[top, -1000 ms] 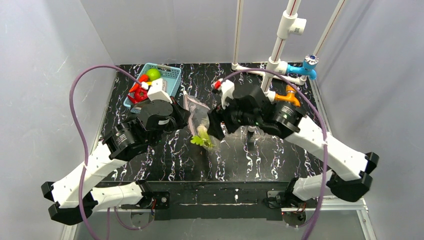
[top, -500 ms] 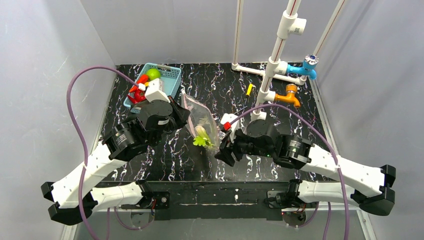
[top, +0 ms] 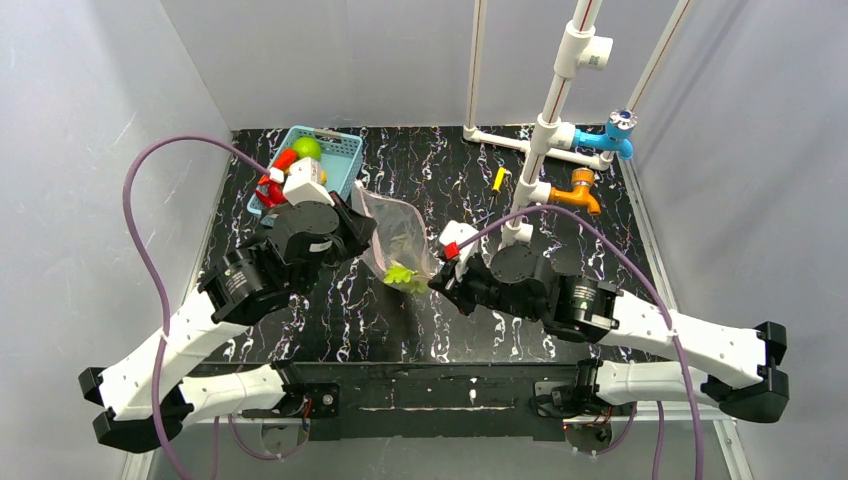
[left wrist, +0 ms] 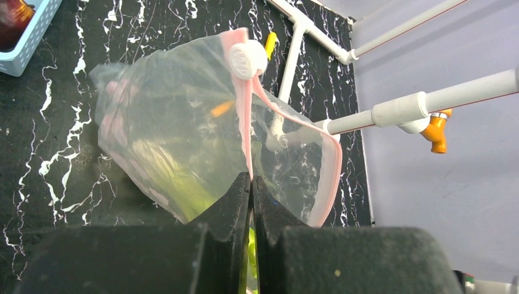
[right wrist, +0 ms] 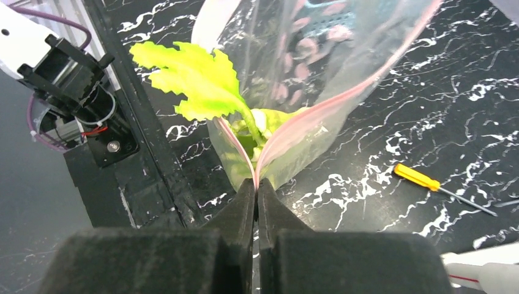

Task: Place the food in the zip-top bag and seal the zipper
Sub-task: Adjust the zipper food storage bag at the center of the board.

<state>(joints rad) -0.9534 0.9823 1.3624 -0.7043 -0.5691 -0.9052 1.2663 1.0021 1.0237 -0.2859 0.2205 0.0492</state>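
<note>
- Now, my left gripper (left wrist: 251,180) pinches the pink zipper strip (left wrist: 244,119) of the clear crinkly zip-top bag (left wrist: 165,116); my right gripper (right wrist: 256,184) pinches the mouth's opposite corner.
- Inside it the long green-and-white toy leek (right wrist: 199,82) lies lengthwise, leaves poking out beside my right gripper (the nearer one).

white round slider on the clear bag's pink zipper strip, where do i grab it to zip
Likely pinch the white round slider flat-on, jaws either side of the pink zipper strip, coming in from outside the mouth edge. It stands proud as a knob at the strip's far end, while the clear plastic bag around it is limp film.
</note>
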